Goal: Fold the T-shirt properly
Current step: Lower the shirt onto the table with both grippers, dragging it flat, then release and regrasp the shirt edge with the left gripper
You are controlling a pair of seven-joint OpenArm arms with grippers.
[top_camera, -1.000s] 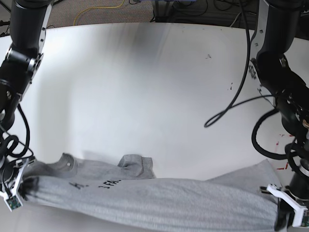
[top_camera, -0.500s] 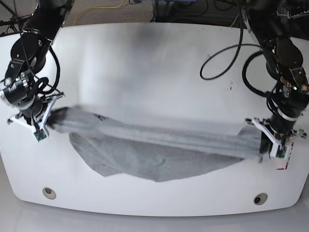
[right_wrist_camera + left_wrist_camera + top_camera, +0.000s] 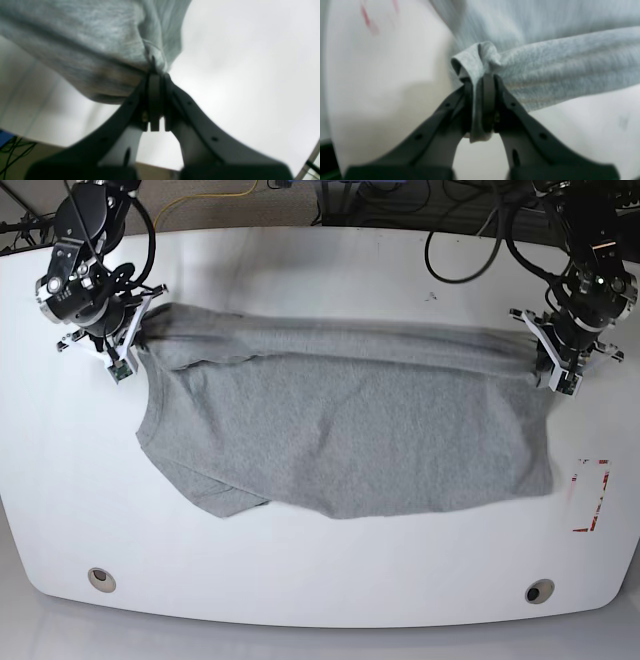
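Stretching T-shirt [image 3: 350, 435] taut, long axis left-right across desk [image 3: 300, 580]; left gripper [image 3: 548, 365] and right gripper [image 3: 135, 345] each clamped on its upper edge.

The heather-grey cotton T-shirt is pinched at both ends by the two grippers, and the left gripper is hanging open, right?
Not quite. The left gripper is shut on the heather-grey cotton T-shirt; the left wrist view shows cloth clamped between its black fingers. The right gripper also pinches its end, as you said.

R pincer [image 3: 155, 100] clamped on grey T-shirt [image 3: 87, 45] edge
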